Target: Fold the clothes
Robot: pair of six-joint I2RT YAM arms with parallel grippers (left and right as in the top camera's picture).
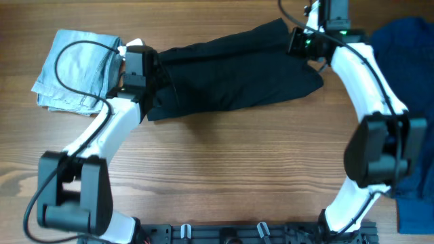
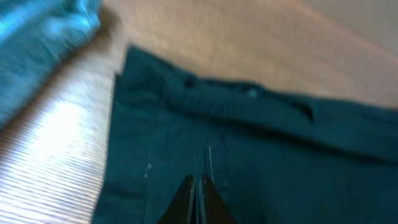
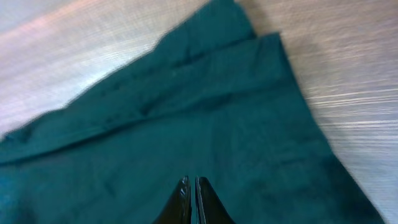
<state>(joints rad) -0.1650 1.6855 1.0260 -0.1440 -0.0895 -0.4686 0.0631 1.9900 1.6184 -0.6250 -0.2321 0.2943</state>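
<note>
I hover left claw (image 2: 196, 194) and right claw (image 3: 191, 194), both pressed together, over opposite ends of the black shorts (image 1: 230, 78), set for folding.

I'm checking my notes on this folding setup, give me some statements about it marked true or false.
The black shorts lie on the wooden table. True.
The pale blue denim piece lies on top of the shorts. False: it lies beside them, to their left.
The left gripper stands wide open. False: it is shut, as is the right gripper.
The royal-blue garment lies at the table's right side. True.
</note>
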